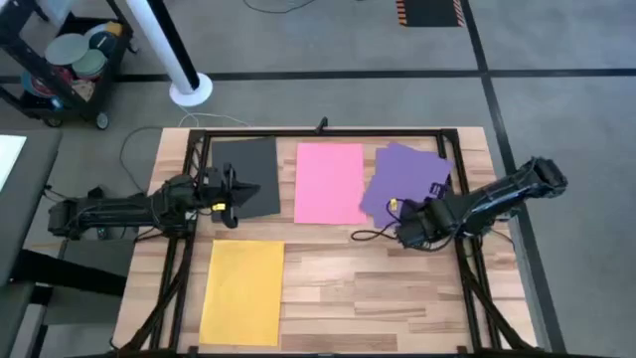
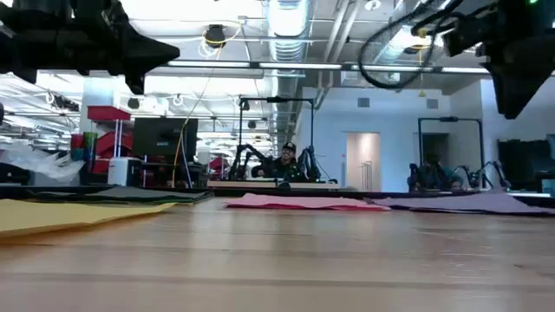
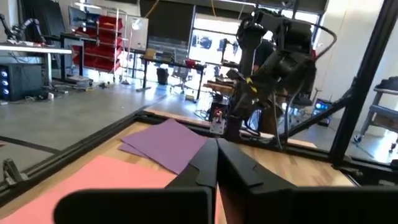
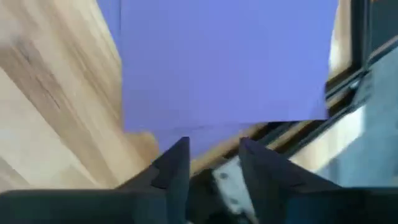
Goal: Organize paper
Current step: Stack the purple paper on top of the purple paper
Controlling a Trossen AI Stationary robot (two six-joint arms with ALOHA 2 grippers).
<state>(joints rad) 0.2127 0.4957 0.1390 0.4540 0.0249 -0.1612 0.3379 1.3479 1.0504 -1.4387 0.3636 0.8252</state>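
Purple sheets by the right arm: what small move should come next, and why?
Probably lower the right tool onto the near edge of the purple sheets and close. They lie fanned and askew, unlike the squared pink sheet, and the open tool hovers at their edge. The left tool is shut over the black sheet.

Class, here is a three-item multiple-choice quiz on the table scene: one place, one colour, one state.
1. Where does the yellow sheet lie on the table?
A. the near left part
B. beside the purple sheets
C. under the pink sheet

2. What colour is the sheet between the black sheet and the purple sheets?
A. green
B. pink
C. yellow

3. How is the right pincer?
A. shut on a yellow sheet
B. not in view
C. open

Answers:
1 A, the high view shows it alone there.
2 B, the pink sheet lies between them.
3 C, the right wrist view shows a gap between its fingers.
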